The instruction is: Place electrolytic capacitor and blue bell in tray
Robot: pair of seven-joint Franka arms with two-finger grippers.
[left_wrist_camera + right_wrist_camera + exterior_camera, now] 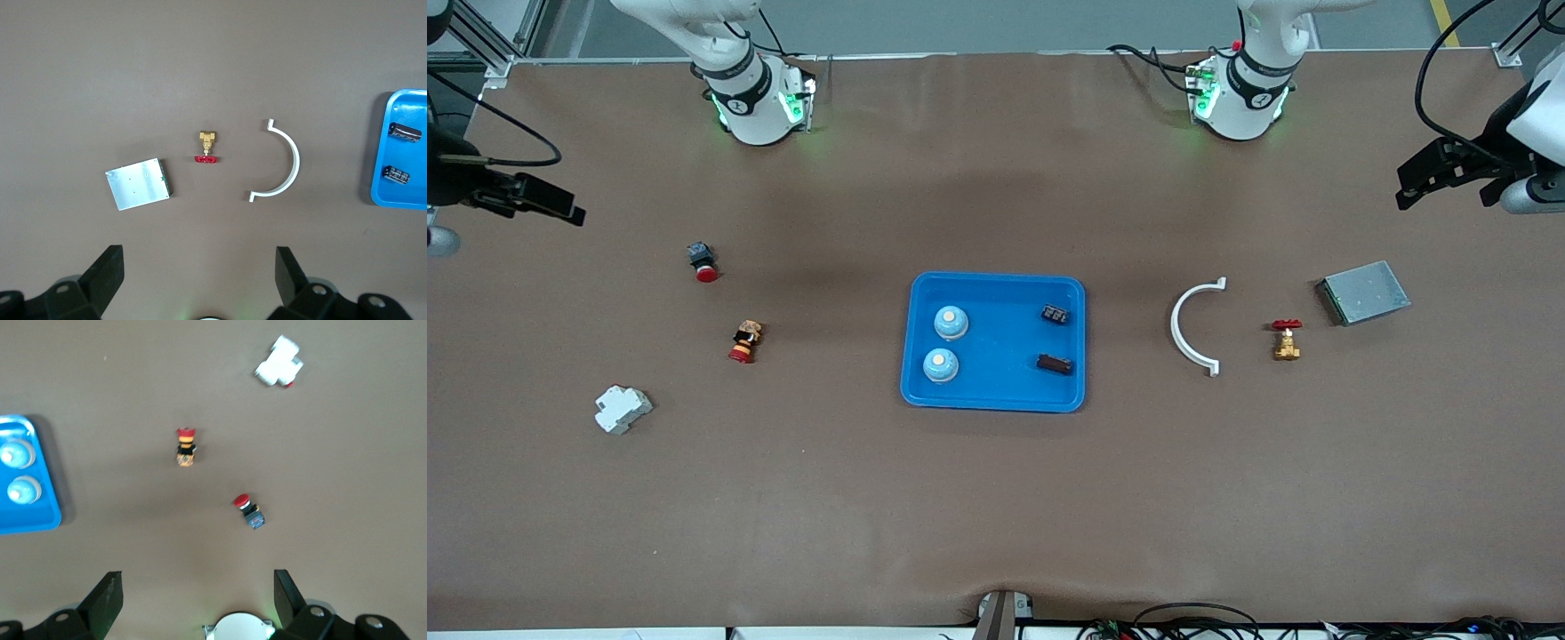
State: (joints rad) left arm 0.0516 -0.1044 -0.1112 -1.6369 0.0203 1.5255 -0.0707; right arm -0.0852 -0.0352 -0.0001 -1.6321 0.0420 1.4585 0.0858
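Note:
The bright-blue tray (pixel 1000 342) lies at the table's middle. In it stand two pale-blue bells (pixel 951 323) (pixel 941 364) at the right arm's end, and two dark electrolytic capacitors (pixel 1056 314) (pixel 1055 364) lie at the left arm's end. My left gripper (pixel 1405 188) hangs open and empty high over the left arm's end of the table. Its wrist view shows the tray's edge (pixel 410 107) with both capacitors (pixel 405 131) (pixel 397 175). My right gripper (pixel 560 203) hangs open and empty over the right arm's end; its wrist view catches the tray's corner (pixel 27 520) and both bells (pixel 15 455) (pixel 23 491).
Toward the left arm's end lie a white curved bracket (pixel 1190 327), a brass valve with a red handle (pixel 1286 340) and a grey metal box (pixel 1365 292). Toward the right arm's end sit a red push button (pixel 703 262), a red-capped switch (pixel 745 342) and a white breaker (pixel 622 409).

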